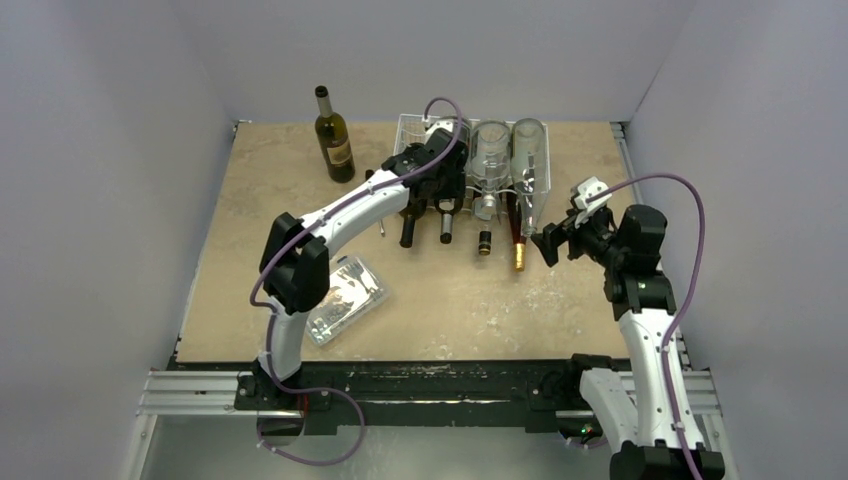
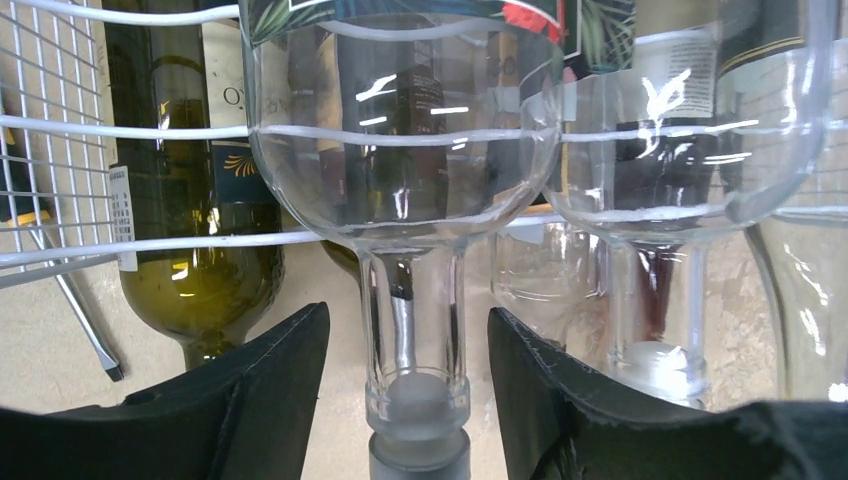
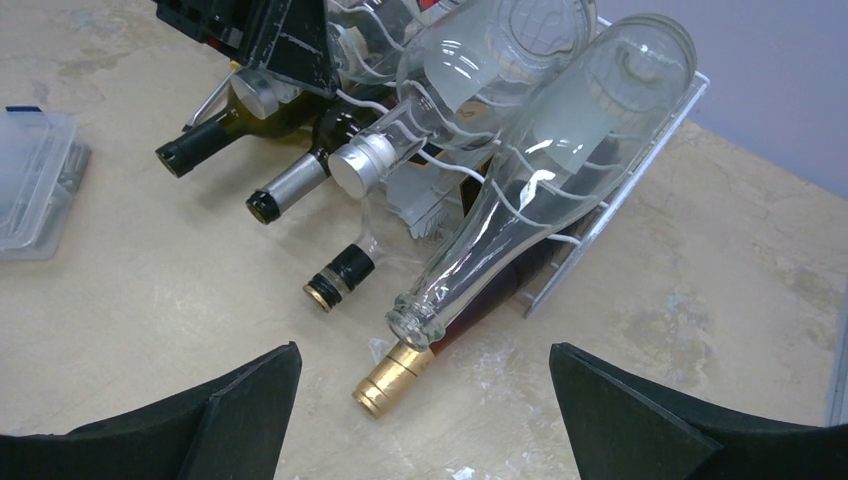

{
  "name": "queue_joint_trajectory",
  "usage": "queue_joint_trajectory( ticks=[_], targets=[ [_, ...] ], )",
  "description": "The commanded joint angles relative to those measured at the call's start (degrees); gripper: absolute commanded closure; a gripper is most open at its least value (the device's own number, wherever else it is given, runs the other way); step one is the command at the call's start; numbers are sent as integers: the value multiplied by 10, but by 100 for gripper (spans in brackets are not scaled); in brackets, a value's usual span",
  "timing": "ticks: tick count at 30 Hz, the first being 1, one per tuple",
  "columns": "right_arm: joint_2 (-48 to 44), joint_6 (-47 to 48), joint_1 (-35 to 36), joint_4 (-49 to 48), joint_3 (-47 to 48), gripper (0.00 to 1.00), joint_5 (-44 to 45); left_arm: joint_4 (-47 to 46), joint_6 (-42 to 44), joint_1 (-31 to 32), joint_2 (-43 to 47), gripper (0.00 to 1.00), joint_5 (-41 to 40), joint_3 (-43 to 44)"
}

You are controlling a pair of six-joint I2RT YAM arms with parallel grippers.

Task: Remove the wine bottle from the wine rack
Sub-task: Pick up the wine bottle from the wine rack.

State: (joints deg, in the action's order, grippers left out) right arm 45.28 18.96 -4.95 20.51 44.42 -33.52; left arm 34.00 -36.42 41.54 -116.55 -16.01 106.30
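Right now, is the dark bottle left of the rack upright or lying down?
Upright: the dark bottle stands on its base, neck up, apart from the wine rack.

Approx 8 wine bottles, 1 wine rack, 1 plastic box.

A clear plastic box lies on the beige table, a dark bottle upright farther back.

Robot lab test cell. Plain grey walls box in a beige table on three sides; a white left arm and right arm are bolted to an aluminium rail at its near edge, trailing purple cables. Props on the table: a wine rack with bottles, a clear plastic box.
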Motion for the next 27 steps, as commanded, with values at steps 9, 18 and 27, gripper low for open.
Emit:
queue_joint_trajectory(
  ticks=[9, 18, 27],
  targets=[
    [-21, -1, -3, -21, -8, 1, 2, -35, 3, -14, -19, 48, 0, 27],
    [-25, 0, -3, -21, -9, 1, 4, -61, 4, -14, -26, 49, 20, 14],
    [-24, 0, -3, -21, -9, 1, 0, -70, 5, -14, -33, 50, 29, 6]
  ],
)
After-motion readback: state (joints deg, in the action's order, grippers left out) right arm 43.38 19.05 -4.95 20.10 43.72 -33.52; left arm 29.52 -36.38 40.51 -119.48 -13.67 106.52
